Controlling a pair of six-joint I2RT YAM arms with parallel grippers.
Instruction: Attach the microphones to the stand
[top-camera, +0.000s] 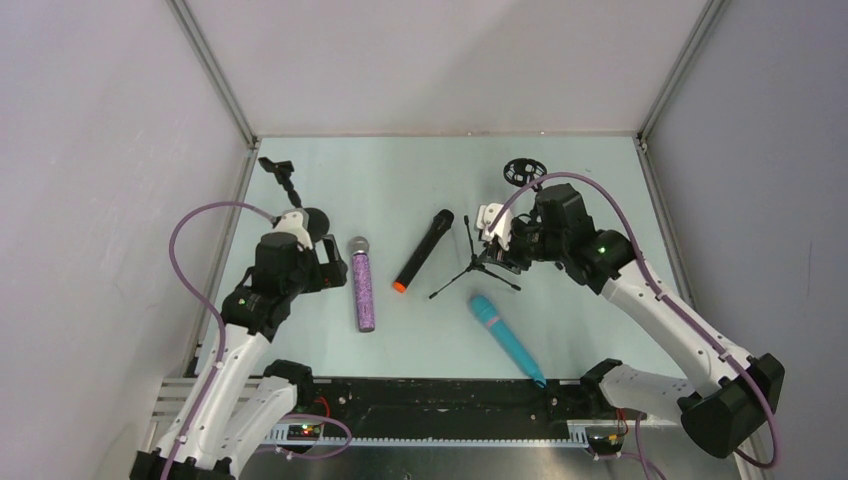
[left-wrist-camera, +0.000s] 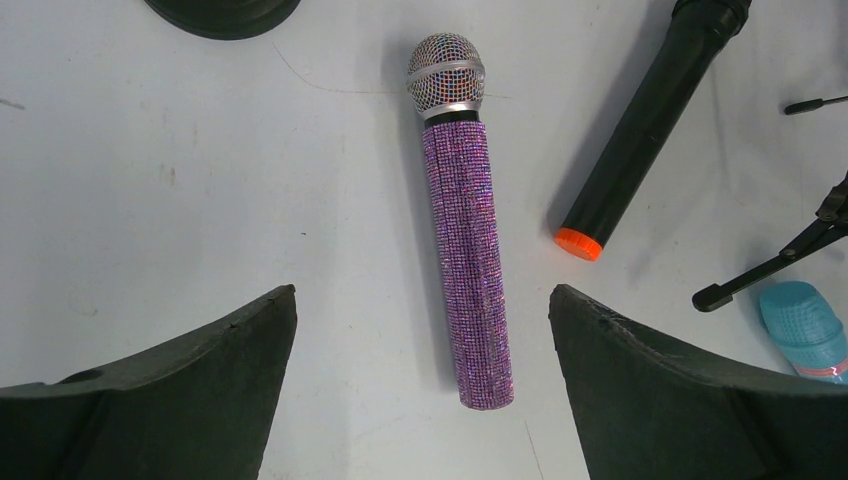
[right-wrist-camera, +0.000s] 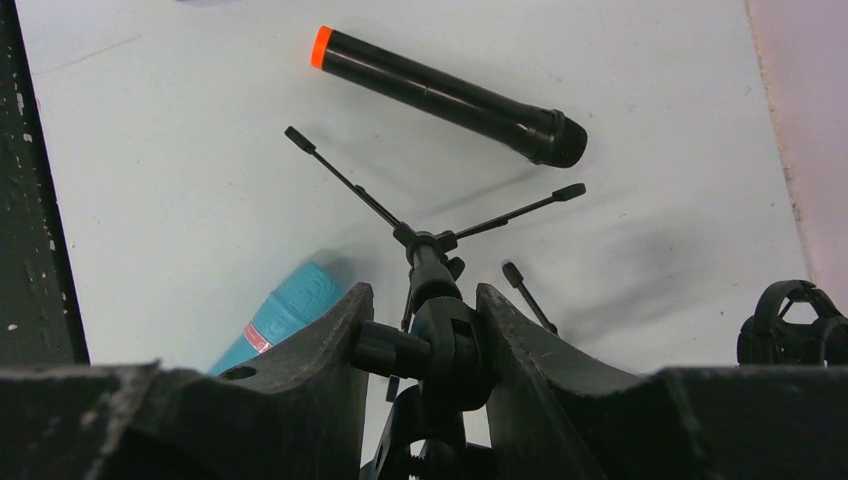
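While the right gripper (right-wrist-camera: 424, 305) clamps the upper stem of the small black tripod stand (right-wrist-camera: 425, 240) at mid-table, the left gripper (left-wrist-camera: 422, 295) hangs with fingers spread wide above the purple glitter microphone (left-wrist-camera: 465, 250), which lies flat on the pale tabletop (top-camera: 560, 320), untouched. Beside it lies the black microphone with orange end (top-camera: 423, 250), set diagonally. The turquoise microphone (top-camera: 505, 335) rests nearer the arms' bases, its head close to the tripod's feet. What appears to be a round black clip mount (top-camera: 522, 172) sits beyond the right gripper.
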